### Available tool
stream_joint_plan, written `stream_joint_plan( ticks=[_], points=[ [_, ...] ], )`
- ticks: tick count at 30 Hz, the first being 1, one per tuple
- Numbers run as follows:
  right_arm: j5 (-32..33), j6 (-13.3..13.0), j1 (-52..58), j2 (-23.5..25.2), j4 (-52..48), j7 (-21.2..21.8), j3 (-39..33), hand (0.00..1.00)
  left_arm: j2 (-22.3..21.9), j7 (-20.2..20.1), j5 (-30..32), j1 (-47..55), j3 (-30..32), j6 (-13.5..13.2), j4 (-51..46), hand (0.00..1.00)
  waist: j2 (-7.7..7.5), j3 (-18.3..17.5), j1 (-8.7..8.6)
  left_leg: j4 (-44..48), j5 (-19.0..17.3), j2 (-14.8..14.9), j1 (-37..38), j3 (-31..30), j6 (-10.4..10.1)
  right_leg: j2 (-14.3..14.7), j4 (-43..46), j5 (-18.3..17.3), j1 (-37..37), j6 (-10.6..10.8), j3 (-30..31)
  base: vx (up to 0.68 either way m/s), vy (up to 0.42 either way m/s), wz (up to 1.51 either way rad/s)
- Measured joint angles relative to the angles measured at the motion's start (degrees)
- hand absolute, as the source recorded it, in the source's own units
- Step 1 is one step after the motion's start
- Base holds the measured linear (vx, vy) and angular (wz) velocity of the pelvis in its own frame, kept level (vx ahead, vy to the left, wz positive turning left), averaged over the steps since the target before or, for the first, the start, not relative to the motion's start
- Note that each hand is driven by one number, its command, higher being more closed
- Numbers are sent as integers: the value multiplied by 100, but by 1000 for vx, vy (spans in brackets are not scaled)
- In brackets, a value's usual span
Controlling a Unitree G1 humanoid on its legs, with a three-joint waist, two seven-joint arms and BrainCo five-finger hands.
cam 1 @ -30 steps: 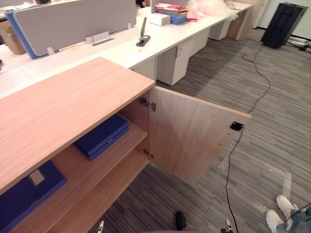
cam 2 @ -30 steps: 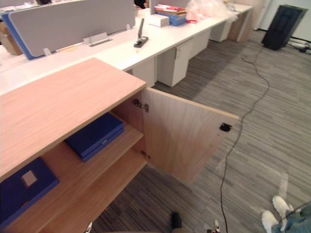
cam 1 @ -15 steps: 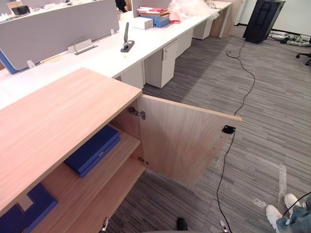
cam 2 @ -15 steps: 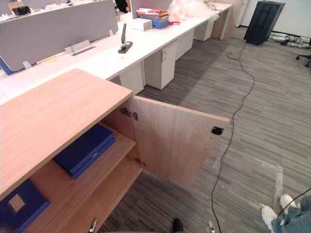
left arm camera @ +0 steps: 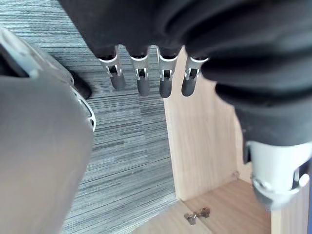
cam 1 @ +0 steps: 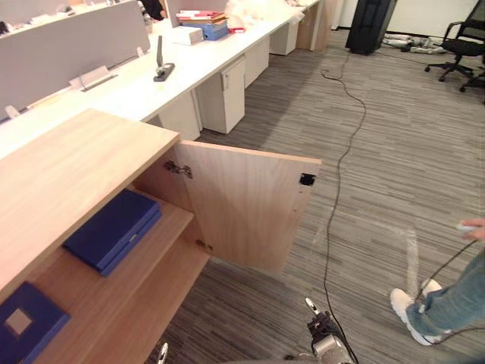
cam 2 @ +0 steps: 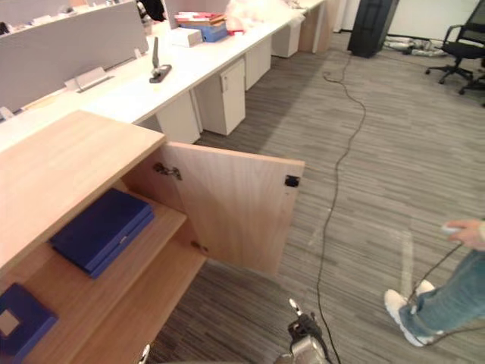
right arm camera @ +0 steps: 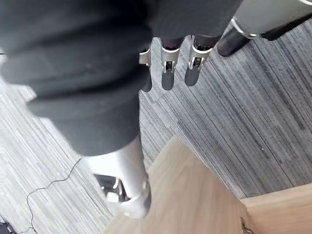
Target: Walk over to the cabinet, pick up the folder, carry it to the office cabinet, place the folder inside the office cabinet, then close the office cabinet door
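A dark blue folder lies flat on the upper shelf of the wooden office cabinet. A second blue folder lies further left on the same shelf. The cabinet door stands wide open, swung out over the carpet. My left hand hangs with straight fingers and holds nothing, close to the door's face. My right hand is likewise open and empty, above the carpet and the door's edge; it shows low in the left eye view.
Long white desks with a grey partition and a drawer pedestal run behind the cabinet. A person's leg and shoe stand on the carpet at the right. Office chairs and a black case are far back.
The camera has swung right, so the whole scene shifted left. My right hand has come into the bottom edge, and more of the person shows at the right.
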Motion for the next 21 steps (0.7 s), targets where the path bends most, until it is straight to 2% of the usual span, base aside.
stream_joint_plan(
  ticks=[2, 5, 9, 14, 17, 21],
  points=[
    [-112, 6, -140, -218, 42, 0, -1, 0, 45, -1, -12, 8, -150, 25, 1, 0, -24, -16, -3, -114, 171, 3, -10, -101, -28, 112, -386, 224, 87, -27, 41, 7, -70, -16],
    [-242, 25, -330, -472, 41, 0, 8, 0, 142, -3, -76, 13, -431, 27, -5, 0, -27, -46, 0, -163, 236, -34, -40, -120, -34, 216, -853, 541, 221, -15, 89, 9, 5, -10],
    [-566, 57, -741, -593, 32, 2, 55, 0, 319, -28, -187, 43, -870, 24, -100, 0, -69, -116, 5, -245, 241, -119, -122, -150, -35, 250, -1333, 914, 261, 4, 192, -21, 59, -15],
    [-990, 67, -1495, -945, -59, 47, 529, 0, 544, -110, -213, 147, -1235, 24, -256, 0, -211, -84, 50, -327, 240, -284, -179, -265, -35, 222, -1971, 1404, 402, -3, 306, -88, 63, -6],
    [-1153, 69, -1990, -1162, -108, 86, 842, 0, 621, -113, -212, 252, -1286, 29, -261, 0, -259, -50, 90, -329, 229, -337, -214, -322, -29, 213, -2184, 1564, 449, -28, 334, -107, 30, -4],
    [-1334, 69, -2552, -1458, -87, 119, 941, 0, 636, -123, -217, 389, -1290, 28, -262, 0, -263, -6, 152, -320, 148, -338, -204, -518, -15, 224, -2188, 1575, 474, -27, 328, -77, 21, 3]
  ],
)
